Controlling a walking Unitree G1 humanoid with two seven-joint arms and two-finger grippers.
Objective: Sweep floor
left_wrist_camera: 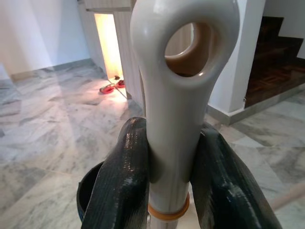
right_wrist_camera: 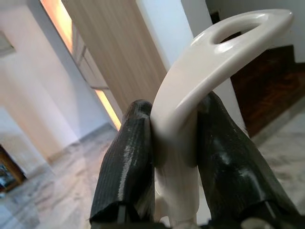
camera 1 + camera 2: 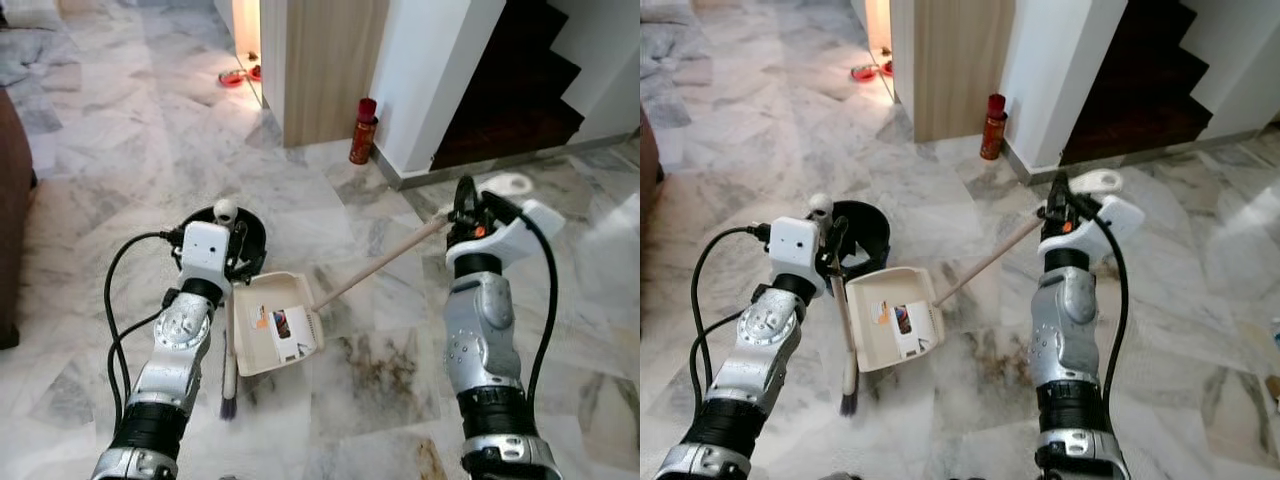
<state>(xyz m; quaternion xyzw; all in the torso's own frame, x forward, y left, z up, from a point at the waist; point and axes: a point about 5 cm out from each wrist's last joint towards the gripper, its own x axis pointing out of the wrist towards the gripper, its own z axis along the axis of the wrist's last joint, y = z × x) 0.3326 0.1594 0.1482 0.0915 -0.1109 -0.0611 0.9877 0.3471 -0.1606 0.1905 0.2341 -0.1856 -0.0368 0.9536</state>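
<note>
Marble floor [image 3: 380, 400], grey-veined and glossy, with a rusty stain just right of the dustpan.

Nearest: two silver arms reaching forward and down. Left gripper [image 1: 167, 191] clamped on the cream handle of a small broom [image 3: 845, 330], black fingers [image 1: 121, 186] pressed against both sides just below the hanging hole at the handle's end. Broom roughly upright, dark bristles resting on the floor at the dustpan's left edge. Right gripper [image 2: 174, 157] clamped on the looped white grip of the dustpan handle [image 3: 375, 265], fingers [image 2: 126, 162] squeezing it from either side.

Between the arms: cream dustpan [image 3: 275, 320] flat on the floor, a few bits of litter inside, including a white scrap with orange and dark print. Long beige handle running up and right to the right gripper.

Just behind the left gripper: round black bin [image 3: 865, 225], touching the far corner of the dustpan or nearly so.

Farther: red spray can [image 3: 363, 130] upright at the foot of a wooden panel [image 3: 335, 65], beside a white wall corner. Dark wooden stairs [image 3: 515, 85] to the right. Red slippers [image 3: 238, 76] in a lit doorway at the back.
</note>
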